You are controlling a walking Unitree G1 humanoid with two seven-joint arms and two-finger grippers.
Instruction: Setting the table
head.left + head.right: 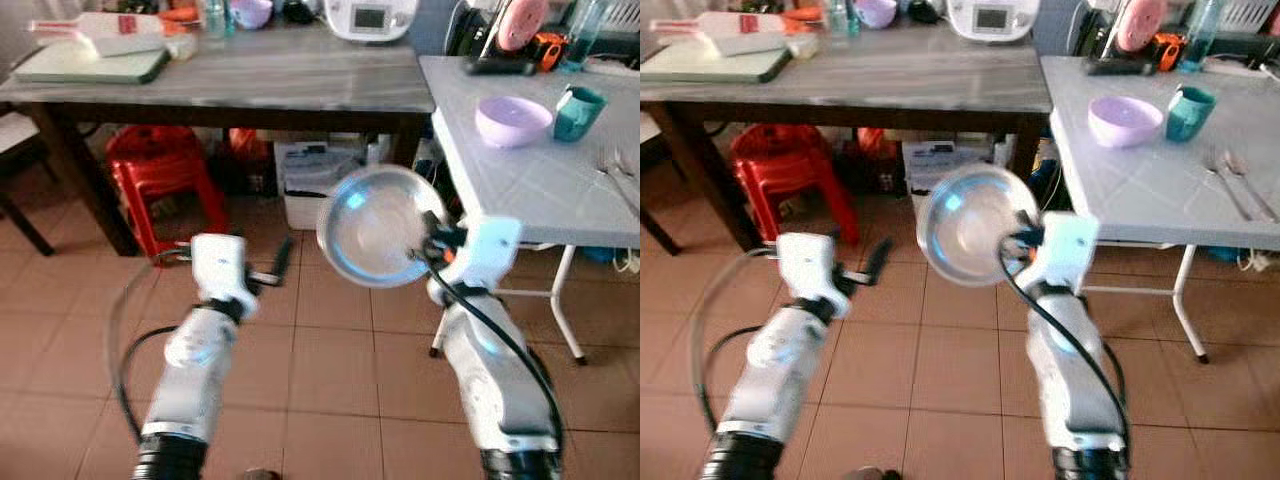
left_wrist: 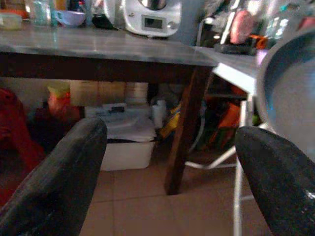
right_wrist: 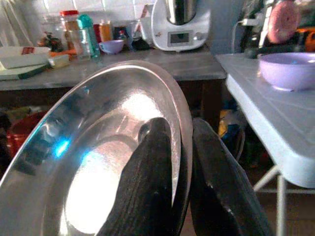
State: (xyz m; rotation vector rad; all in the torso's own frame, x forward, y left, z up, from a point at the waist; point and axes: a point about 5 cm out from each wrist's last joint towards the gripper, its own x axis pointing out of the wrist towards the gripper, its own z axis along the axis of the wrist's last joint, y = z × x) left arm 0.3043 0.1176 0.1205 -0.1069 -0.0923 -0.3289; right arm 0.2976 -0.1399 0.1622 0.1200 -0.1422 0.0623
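A: Plate (image 1: 378, 226) first: where do we have it?

B: We hold it in the air over the tiled floor (image 1: 330, 400), in front of the gap where the dark counter (image 1: 280, 85) meets the white counter (image 1: 540, 180). Our right gripper (image 1: 432, 250) has its fingers (image 3: 147, 187) clamped on the rim, one finger on the hollow side and one behind (the right wrist view shows this best).

A: And which way does it face?

B: It is a round steel plate, so it has no long axis to speak of. It stands nearly on edge, tilted, with the shiny hollow side turned toward our head camera and a little upward. The gripped edge is on the side nearest the white counter.

A: What about our left gripper (image 1: 280, 262)?

B: It hangs lower and to the left, over the floor, near the red stool (image 1: 160, 180) under the dark counter. Its fingers (image 2: 54, 182) are spread apart and carry nothing; the plate's rim sits just beside one of them in the left wrist view.

A: Is anything laid on the white counter?

B: A lilac bowl (image 1: 512, 120), a teal cup (image 1: 578, 112) just beside it, and cutlery (image 1: 618, 172) nearer to us. A white kitchen appliance (image 1: 368, 18) stands at the back of the dark counter.
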